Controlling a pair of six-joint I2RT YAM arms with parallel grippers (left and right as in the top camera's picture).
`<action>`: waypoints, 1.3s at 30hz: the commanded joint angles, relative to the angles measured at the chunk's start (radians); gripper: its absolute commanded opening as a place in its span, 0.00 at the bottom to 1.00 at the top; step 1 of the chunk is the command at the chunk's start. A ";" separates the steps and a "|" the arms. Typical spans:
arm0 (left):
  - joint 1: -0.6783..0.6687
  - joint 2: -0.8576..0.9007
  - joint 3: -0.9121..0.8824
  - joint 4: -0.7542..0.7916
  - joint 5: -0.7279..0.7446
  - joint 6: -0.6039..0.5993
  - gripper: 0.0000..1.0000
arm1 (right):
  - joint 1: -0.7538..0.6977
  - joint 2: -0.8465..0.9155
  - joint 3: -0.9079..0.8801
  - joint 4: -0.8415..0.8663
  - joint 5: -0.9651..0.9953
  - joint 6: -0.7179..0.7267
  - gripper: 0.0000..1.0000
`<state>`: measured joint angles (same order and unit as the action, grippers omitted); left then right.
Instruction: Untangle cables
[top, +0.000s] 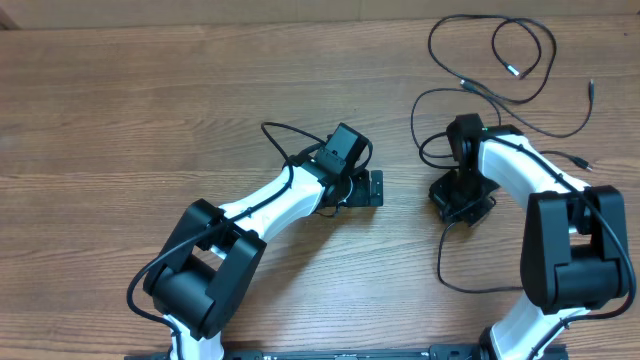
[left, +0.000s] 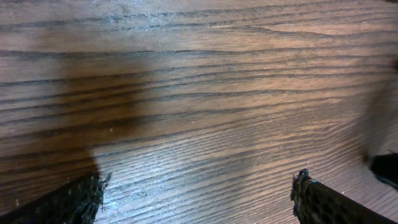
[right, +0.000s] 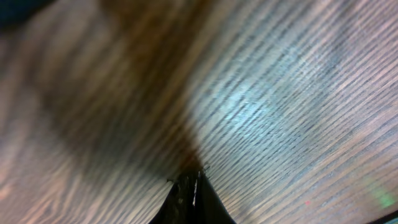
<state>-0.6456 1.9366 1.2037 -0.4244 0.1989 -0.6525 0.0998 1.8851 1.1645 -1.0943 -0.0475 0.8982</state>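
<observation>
Overhead view:
- The cables (top: 513, 71) lie in loose overlapping loops at the far right of the wooden table (top: 150, 110).
- Several small plug ends (top: 590, 88) splay outward from the loops.
- One strand trails down toward the right arm's wrist and passes close beside it. Whether it touches the arm cannot be told.

Right gripper (top: 462, 202):
- It points down at the tabletop, on the near side of the loops and slightly to their left. It is near them but off them.
- In the right wrist view the fingers (right: 189, 193) are pressed together into one dark wedge.
- That picture is blurred. Only wood grain shows around the tips, and no cord is seen between them.
- State: clenched, gripping nothing visible.

Left gripper (top: 368, 188):
- It sits mid-table, well apart from the cables, with open table between it and them.
- In the left wrist view the two textured black fingers (left: 81, 200) stand at opposite lower corners, with bare wood across the whole gap.
- State: released, spread wide, nothing inside.

A bit of black cable appears at the lower right corner of the right wrist view.
</observation>
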 joint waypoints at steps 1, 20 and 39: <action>0.010 0.016 -0.004 -0.015 0.011 -0.005 1.00 | 0.000 0.002 0.145 -0.056 0.013 -0.072 0.04; 0.011 0.016 -0.004 -0.017 0.011 -0.005 0.99 | 0.002 0.001 0.586 -0.600 0.099 -0.156 0.04; 0.011 0.016 -0.004 -0.013 0.008 -0.005 0.99 | 0.003 0.001 0.296 -0.481 0.095 -0.155 0.04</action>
<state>-0.6418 1.9362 1.2049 -0.4297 0.2054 -0.6525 0.0998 1.8908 1.4769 -1.5883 0.0341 0.7391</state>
